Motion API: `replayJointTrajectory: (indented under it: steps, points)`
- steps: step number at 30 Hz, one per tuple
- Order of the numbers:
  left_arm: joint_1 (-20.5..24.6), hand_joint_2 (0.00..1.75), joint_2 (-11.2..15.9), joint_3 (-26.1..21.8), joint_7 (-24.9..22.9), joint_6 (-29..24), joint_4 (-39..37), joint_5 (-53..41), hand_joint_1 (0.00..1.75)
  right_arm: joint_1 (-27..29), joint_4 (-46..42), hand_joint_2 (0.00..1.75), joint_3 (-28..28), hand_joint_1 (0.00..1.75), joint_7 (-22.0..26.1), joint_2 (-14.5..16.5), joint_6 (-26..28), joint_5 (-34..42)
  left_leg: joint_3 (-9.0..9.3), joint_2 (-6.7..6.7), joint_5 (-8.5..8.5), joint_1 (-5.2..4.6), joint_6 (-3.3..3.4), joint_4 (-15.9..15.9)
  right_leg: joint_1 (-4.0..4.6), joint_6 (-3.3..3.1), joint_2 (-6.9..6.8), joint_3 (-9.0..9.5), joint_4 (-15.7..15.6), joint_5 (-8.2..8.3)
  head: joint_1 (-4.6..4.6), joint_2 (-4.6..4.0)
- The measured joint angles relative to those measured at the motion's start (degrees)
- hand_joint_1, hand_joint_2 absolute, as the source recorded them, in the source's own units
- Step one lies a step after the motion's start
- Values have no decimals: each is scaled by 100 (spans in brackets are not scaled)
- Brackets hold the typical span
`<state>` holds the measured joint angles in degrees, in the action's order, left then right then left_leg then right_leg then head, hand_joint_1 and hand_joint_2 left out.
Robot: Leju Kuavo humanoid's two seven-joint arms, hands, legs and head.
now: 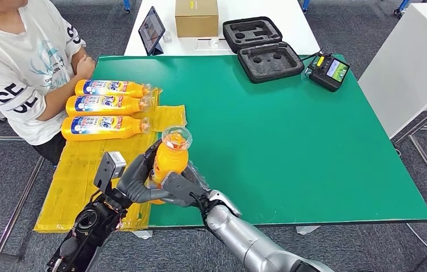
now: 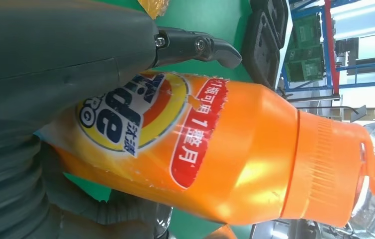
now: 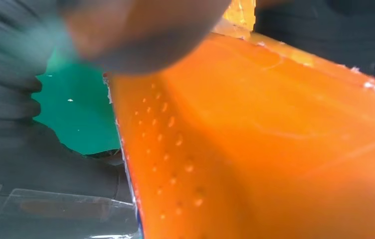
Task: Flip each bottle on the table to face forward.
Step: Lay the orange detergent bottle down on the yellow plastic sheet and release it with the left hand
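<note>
An orange detergent bottle (image 1: 170,160) with a clear cap is held up above the table's near edge, its cap pointing up. My left hand (image 1: 137,177) grips its left side and my right hand (image 1: 183,187) wraps its lower right side. In the left wrist view the bottle (image 2: 215,149) shows its blue and yellow label, with my dark fingers (image 2: 195,47) around it. The right wrist view is close on the bottle's orange body (image 3: 255,149). Three more orange bottles (image 1: 106,106) lie side by side on the yellow sheet (image 1: 81,175), labels up, caps pointing right.
A person in a white shirt (image 1: 21,56) sits at the table's left, hands near the lying bottles. At the green table's (image 1: 290,141) far side lie an open black foam case (image 1: 262,48), a remote controller (image 1: 328,71), a tablet (image 1: 152,29) and a cardboard box (image 1: 196,17).
</note>
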<state>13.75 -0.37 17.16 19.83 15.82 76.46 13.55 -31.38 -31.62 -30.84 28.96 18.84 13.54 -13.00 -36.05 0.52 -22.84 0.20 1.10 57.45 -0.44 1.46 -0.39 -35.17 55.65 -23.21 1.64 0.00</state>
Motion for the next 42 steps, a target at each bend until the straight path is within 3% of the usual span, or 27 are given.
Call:
replayJointTrajectory:
  steps: [13, 19, 23, 25, 26, 29, 30, 42]
  points:
    - [129, 175, -173, 16, -73, -784, -357, 470, 0, -113, -33, 175, -1026, 175, -328, -48, 155, 298, 0, 2, 0, 0, 0, 0, 0, 0, 0, 0, 0, 0, -1, 0]
    - [128, 175, -179, 44, -66, -839, -415, 538, 0, -137, -30, 175, -1144, 175, -328, -81, 156, 324, 0, 1, 0, 0, 0, 0, 0, 0, 1, 0, 0, 0, -2, 0]
    - [115, 175, -181, 78, -23, -803, -510, 674, 16, -143, -27, 175, -1303, 175, -328, -120, 155, 385, -1, 1, 0, -1, 0, 0, 0, 0, 1, 0, 0, 0, 0, 0]
    - [103, 175, -181, 91, 5, -785, -558, 718, 16, -148, -27, 175, -1388, 175, -328, -146, 154, 393, -1, 1, 0, -1, 0, 0, 0, 0, 1, 0, 0, 0, -1, 0]
    - [101, 175, -181, 93, 6, -784, -567, 719, 32, -151, -27, 175, -1410, 175, -328, -154, 154, 393, -1, 1, 0, -1, 0, 0, 0, 0, 1, 0, 0, 0, 0, 0]
    - [94, 175, -181, 97, 7, -781, -587, 722, 151, -162, -27, 175, -1462, 175, -329, -171, 154, 393, -1, 1, 0, -1, 0, 0, 0, 0, 1, 0, 0, 0, -1, 0]
    - [91, 175, -181, 97, 9, -781, -592, 727, 175, -164, -27, 175, -1473, 175, -330, -176, 152, 394, -1, 0, 0, -1, 0, 0, 0, 0, 1, 0, 0, 0, -1, 0]
    - [3, 175, -166, 90, 121, -781, -593, 792, 175, -192, 49, 175, -1679, 175, -297, -186, 215, 575, -2, -1, 0, -1, 0, 0, 0, 0, 1, 1, 0, 0, 0, 0]
